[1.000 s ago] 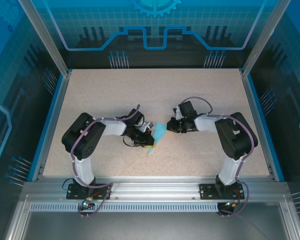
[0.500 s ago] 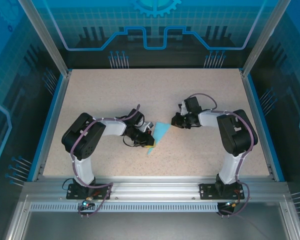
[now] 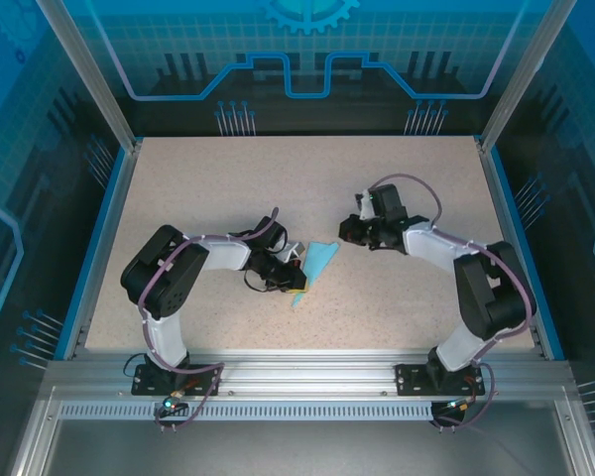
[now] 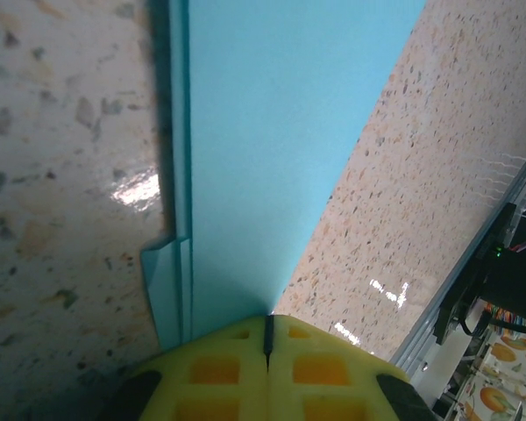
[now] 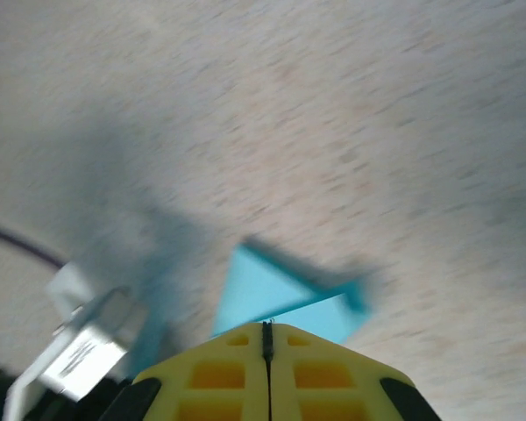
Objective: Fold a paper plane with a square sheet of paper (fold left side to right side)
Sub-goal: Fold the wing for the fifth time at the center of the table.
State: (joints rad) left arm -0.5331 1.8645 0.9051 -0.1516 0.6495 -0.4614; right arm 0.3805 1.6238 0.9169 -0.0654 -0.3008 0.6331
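Left tool [image 3: 296, 280] — fingers shut together — touches the folded sheet of paper [image 3: 320, 260] on the tabletop [image 3: 228, 188]; right tool [image 3: 345, 235], closed too, hangs near it.

The paper plane [image 3: 319, 260] is plain cyan, the table [image 3: 228, 188] speckled beige.

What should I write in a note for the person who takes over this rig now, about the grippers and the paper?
Left gripper: shut, tips at the near part of the cyan paper; pinching or only pressing, I cannot tell.
Right gripper: shut, holding nothing, just beyond the paper's far tip.
Paper: lies on the table between the two arms.
Done: folded into a narrow pointed shape with a layered edge.
Left: probably the last folds; check the shape first.
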